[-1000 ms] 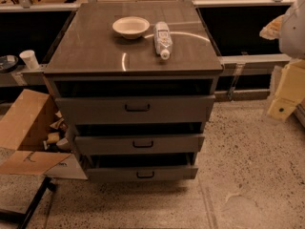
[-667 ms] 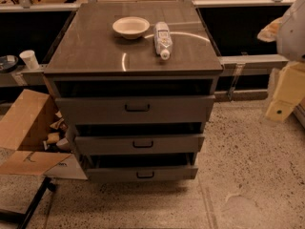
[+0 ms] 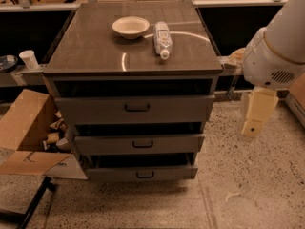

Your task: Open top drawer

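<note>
Top drawer (image 3: 95, 111): flat grey-brown metal front, small black bar handle (image 3: 137, 108), dark gap above. End effector (image 3: 256, 112): right of cabinet (image 3: 95, 56), over speckled floor (image 3: 248, 185); fully open.

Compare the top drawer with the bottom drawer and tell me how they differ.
The top drawer has a taller, wider front than the bottom drawer. The top drawer sits just under the cabinet top; the bottom drawer sits near the floor. Both are grey-brown, each with a small black centre handle. The gripper hangs to their right, touching neither.
</note>
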### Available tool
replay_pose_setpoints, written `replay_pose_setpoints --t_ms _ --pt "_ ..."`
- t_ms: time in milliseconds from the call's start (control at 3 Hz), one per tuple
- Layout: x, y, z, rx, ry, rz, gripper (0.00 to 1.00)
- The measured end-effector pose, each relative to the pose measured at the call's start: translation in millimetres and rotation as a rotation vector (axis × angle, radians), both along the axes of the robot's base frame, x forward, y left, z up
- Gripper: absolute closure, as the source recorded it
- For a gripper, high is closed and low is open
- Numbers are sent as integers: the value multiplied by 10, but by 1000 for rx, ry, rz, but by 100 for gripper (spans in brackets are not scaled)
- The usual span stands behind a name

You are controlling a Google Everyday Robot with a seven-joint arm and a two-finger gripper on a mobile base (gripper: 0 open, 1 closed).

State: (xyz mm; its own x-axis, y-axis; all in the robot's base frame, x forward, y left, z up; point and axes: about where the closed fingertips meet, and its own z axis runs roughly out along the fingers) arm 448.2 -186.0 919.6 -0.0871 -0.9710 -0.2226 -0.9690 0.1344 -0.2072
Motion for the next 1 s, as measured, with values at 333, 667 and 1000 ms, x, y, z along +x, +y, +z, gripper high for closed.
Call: replay_pose_setpoints --t_ms 333,667,1000 --pt "50 187 -724 14 84 91 0" --pt "49 188 -723 14 84 91 0" --pt "-9 302 -592 -11 70 103 0"
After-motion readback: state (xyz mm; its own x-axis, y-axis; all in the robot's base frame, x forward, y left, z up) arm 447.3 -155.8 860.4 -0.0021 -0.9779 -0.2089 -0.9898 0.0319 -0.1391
